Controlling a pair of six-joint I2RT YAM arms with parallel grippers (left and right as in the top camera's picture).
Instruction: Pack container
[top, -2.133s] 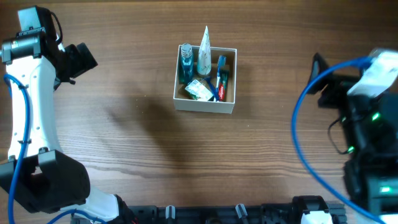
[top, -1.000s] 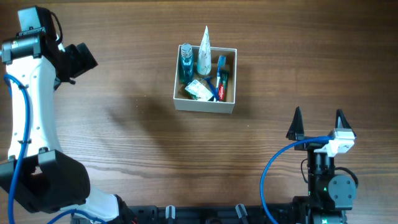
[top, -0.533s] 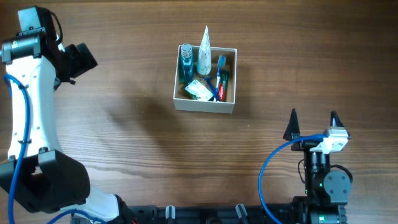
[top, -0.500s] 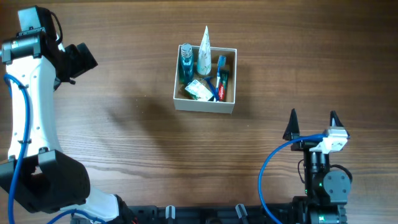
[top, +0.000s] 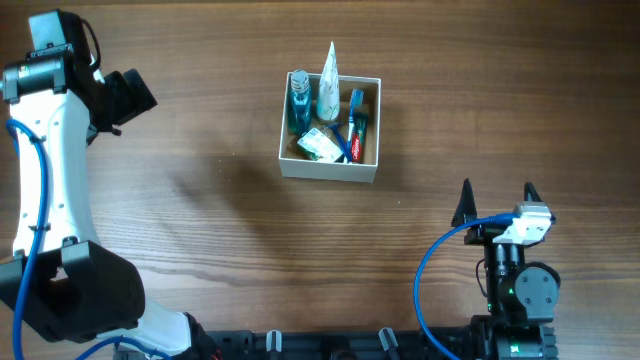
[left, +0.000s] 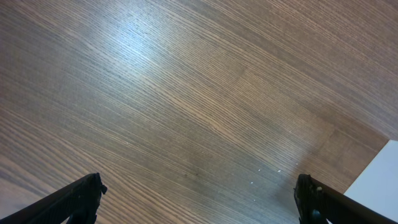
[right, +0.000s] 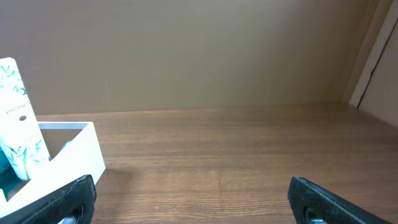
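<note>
The container (top: 328, 168), a square white-walled box, stands at the table's middle back. Inside it are a blue bottle (top: 299, 100), an upright white tube (top: 328, 72), a blue toothbrush (top: 355, 110), a red tube (top: 360, 138) and a green-and-white packet (top: 319, 144). My left gripper (top: 128, 95) is at the far left, open and empty; its wrist view shows bare wood between the fingers (left: 198, 198). My right gripper (top: 495, 197) is at the front right, open and empty, well away from the container. In the right wrist view, the container's corner (right: 78, 155) and white tube (right: 18, 121) show at left, and the fingers (right: 194, 202) are spread.
A pale surface edge (left: 379, 180) shows at the right of the left wrist view. A blue cable (top: 435, 270) loops beside the right arm. A plain tan wall (right: 199, 56) stands behind the table.
My right arm has drawn back from the right edge to the front right and kept edging slightly left and down. The left arm and the container have not moved.
</note>
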